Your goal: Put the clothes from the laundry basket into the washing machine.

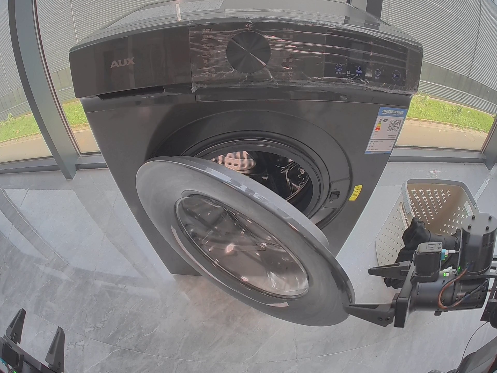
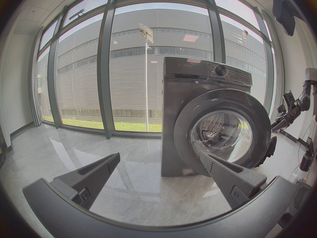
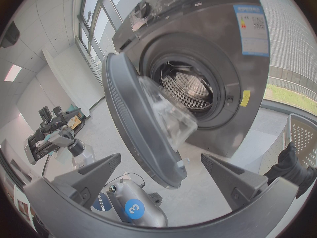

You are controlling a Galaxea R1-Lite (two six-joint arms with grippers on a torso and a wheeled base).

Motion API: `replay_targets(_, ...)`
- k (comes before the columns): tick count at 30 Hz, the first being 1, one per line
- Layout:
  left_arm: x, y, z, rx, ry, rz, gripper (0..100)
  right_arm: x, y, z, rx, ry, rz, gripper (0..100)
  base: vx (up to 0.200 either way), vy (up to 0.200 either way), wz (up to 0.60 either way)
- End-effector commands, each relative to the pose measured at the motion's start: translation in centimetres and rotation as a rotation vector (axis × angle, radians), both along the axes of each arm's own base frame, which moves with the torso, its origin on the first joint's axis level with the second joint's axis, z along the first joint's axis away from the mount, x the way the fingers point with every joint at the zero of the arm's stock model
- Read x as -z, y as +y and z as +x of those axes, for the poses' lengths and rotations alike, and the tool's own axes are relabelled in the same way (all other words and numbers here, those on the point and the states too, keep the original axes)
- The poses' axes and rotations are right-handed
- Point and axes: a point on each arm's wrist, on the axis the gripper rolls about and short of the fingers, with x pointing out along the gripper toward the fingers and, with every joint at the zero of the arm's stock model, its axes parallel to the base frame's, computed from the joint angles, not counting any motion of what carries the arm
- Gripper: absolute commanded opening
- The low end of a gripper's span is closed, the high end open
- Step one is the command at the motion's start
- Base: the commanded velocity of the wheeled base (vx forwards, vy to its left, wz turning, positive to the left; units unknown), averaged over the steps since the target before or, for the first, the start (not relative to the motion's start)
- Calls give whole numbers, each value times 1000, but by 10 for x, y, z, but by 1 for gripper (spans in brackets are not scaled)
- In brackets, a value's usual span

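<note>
On floor R of washing machine (image 1: 155,146): laundry basket (image 1: 440,203) w/ dark clothes (image 1: 415,235) draped over rim. Door (image 1: 243,244) swung open. R pincer (image 1: 360,290) spread wide, lower finger at door edge. L pincer (image 1: 40,321) wide too, low, well apart from machine.

I'm seeing a glossy grey stone-look floor (image 1: 77,265), and standing straight on it is the dark washing machine (image 1: 129,146), with the white laundry basket (image 1: 440,200) just beside it on my right.

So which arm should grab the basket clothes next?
Probably right: right fingers hang open beside the laundry basket and its black garment; left fingers sit well left of the washer door.
</note>
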Motion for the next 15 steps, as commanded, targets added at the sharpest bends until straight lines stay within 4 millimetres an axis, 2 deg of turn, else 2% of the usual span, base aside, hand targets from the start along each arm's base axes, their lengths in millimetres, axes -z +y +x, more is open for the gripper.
replay_targets(1,4,0,0,-1,-2,-1,100,-30,-9,-16,-11,-131,94,100,0,0,0)
replay_targets(6,5,0,0,0,-1,-1,100,-66,-12,-16,2,-213,217,100,0,0,0)
replay_targets(9,5,0,0,0,-1,-1,100,-76,-16,-4,95,-196,267,100,0,0,0)
replay_targets(12,4,0,0,0,-2,-1,100,-60,-24,18,218,-152,199,100,0,0,0)
replay_targets(15,4,0,0,0,-2,-1,100,-42,-24,32,248,-104,126,100,0,0,0)
